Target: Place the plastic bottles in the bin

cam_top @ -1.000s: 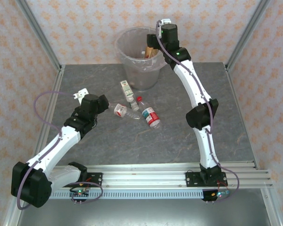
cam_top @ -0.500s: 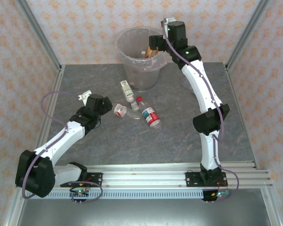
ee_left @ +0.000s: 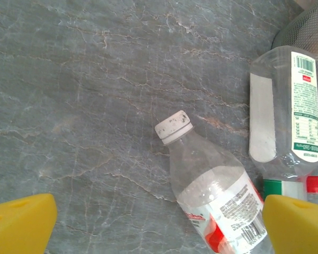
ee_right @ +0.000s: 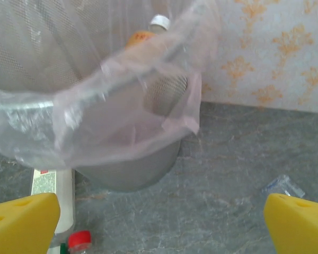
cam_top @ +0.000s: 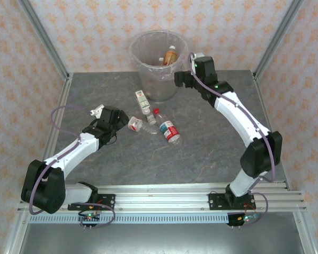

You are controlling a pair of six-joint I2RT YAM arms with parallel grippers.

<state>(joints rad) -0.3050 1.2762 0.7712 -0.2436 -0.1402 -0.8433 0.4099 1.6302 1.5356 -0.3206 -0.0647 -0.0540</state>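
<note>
Right end effector [cam_top: 179, 80] pulled back from bin [cam_top: 158, 87], open

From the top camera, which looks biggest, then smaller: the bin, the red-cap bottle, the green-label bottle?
1. Bin, by far the largest.
2. Red-cap bottle and green-label bottle: they look about alike, so no ranking between them.

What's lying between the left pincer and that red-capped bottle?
A clear white-capped bottle on its side, close to the left pincer, short of the red-capped bottle. The top view shows it.
</note>
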